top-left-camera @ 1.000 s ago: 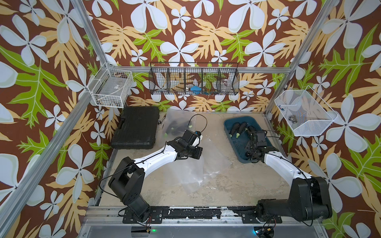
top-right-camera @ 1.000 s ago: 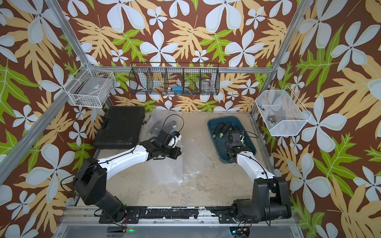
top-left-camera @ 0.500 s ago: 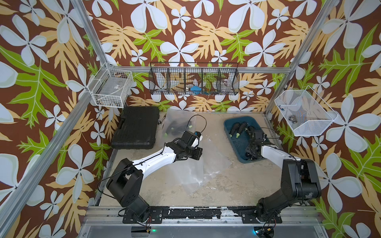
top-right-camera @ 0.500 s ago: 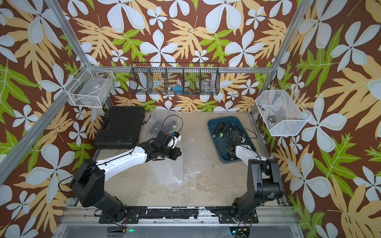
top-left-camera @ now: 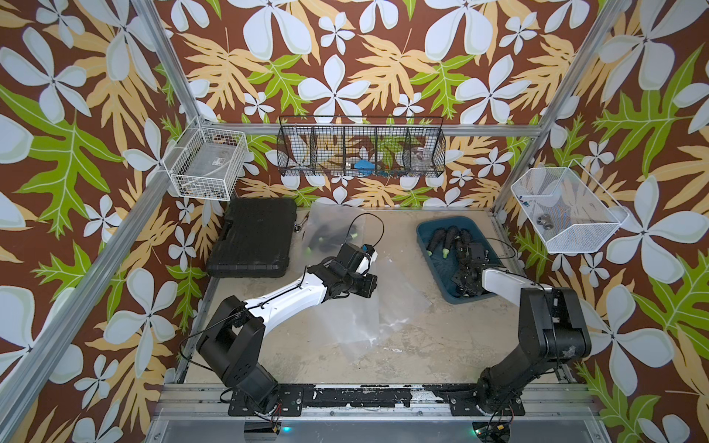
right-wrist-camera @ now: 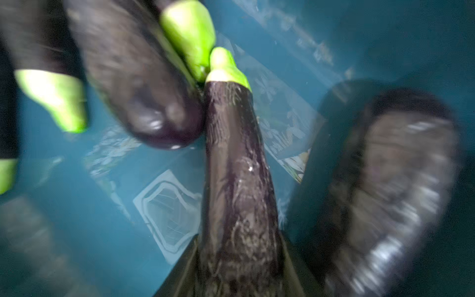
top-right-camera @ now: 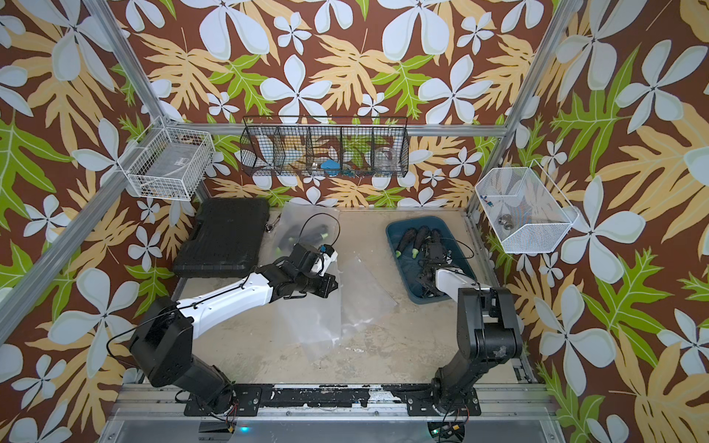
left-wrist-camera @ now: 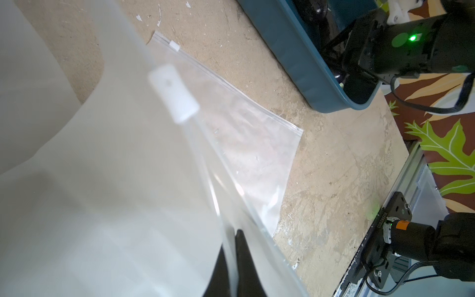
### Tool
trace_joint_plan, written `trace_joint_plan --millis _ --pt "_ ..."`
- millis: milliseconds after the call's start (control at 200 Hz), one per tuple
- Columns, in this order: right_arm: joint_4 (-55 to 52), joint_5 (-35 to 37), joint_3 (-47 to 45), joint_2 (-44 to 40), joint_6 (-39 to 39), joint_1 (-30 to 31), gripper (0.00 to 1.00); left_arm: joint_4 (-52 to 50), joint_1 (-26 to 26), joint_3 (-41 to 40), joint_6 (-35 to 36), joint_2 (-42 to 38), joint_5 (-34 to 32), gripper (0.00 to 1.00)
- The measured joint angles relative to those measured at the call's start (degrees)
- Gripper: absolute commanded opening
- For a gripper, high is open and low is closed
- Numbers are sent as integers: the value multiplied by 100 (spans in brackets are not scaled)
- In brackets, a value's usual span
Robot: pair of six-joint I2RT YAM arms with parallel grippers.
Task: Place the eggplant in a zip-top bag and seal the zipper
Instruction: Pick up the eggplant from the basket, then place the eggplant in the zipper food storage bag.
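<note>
Purple eggplant [right-wrist-camera: 236, 180] gripped in the blue bin [top-left-camera: 445, 220]; bag pinched and waiting.

Eggplant lies in the bin near the far right corner of the table [top-left-camera: 422, 345]. The right claw [right-wrist-camera: 240, 246] is closed against both its flanks, and its green cap touches a neighbouring eggplant [right-wrist-camera: 144, 102]. The left claw [left-wrist-camera: 235, 257] is pinched fully together on the film of the zip-top bag [left-wrist-camera: 128, 180], raised over the table's middle. Risks, as judged: the glossy, tapering skin may slide from the grip on lifting; neighbours may be dragged along; the limp, single-pinched bag mouth may sag closed and snag the eggplant.
</note>
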Motion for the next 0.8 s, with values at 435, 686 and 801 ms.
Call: trace_joint_plan --millis 435,686,801 --pt "-529 -870 -240 -2096 -310 852 32 142 2 229 -136 321 44 0" --pt "-455 -2396 52 -3058 -535 2267 28 234 4 243 -275 461 42 0" --pt "-645 -3027 61 -3095 -551 2664 25 339 7 201 -350 505 35 0"
